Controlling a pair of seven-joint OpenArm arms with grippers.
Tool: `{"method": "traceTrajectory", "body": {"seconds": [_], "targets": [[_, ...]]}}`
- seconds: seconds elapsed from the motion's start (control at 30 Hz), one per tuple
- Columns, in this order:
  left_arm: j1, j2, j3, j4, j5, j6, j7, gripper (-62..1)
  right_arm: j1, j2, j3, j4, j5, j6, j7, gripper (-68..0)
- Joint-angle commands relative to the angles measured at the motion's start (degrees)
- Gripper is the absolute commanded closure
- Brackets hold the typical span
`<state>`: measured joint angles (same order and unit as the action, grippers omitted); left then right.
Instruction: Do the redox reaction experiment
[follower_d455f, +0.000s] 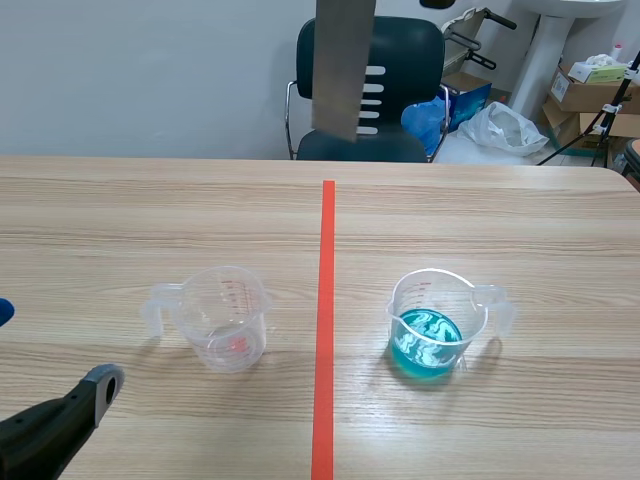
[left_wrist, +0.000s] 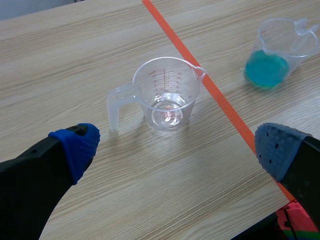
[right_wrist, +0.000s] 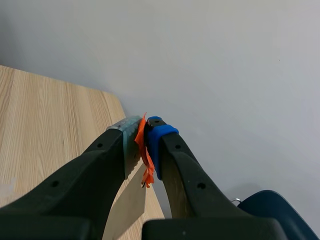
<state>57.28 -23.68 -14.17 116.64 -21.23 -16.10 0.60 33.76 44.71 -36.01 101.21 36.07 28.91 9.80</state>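
Note:
A clear measuring cup (follower_d455f: 226, 318) with a little clear liquid stands left of the red tape line. Right of the line stands a second cup (follower_d455f: 437, 322) holding blue liquid. My left gripper (left_wrist: 175, 145) hovers open just short of the clear cup (left_wrist: 167, 92), handle toward its left finger; the blue-liquid cup (left_wrist: 280, 52) lies farther off past the line. My right gripper (right_wrist: 142, 132) is raised and shut on the top of a grey metal strip (right_wrist: 131, 200) with an orange tag. The strip (follower_d455f: 343, 65) hangs high over the table's far middle.
The left arm's finger (follower_d455f: 95, 390) shows low at the table's front left corner. Behind the table stand a dark chair (follower_d455f: 400, 60), cardboard boxes (follower_d455f: 590, 90) and bags. The table's near edge (left_wrist: 260, 220) lies close under the left gripper's right finger.

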Motion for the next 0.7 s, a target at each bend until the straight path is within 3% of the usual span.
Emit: {"method": "traceTrajectory", "body": {"seconds": [0.0,0.27,0.67], "targets": [[-0.2,0.0,0.3,1.0,-0.3,0.1,-0.6,-62.3,1.8,-0.1,-0.7,0.4,0.7,-0.4,0.6,-1.3],[-0.2,0.0,0.3,1.0,-0.3,0.1,-0.6,-62.3,5.5,-1.3,-10.7,0.4,-1.9,-0.7,0.8,-1.3],[-0.2,0.0,0.3,1.0,-0.3,0.1,-0.6,-62.3,5.6,-7.5,-17.4,0.4,-9.4,-0.6,0.6,-1.3]]}}
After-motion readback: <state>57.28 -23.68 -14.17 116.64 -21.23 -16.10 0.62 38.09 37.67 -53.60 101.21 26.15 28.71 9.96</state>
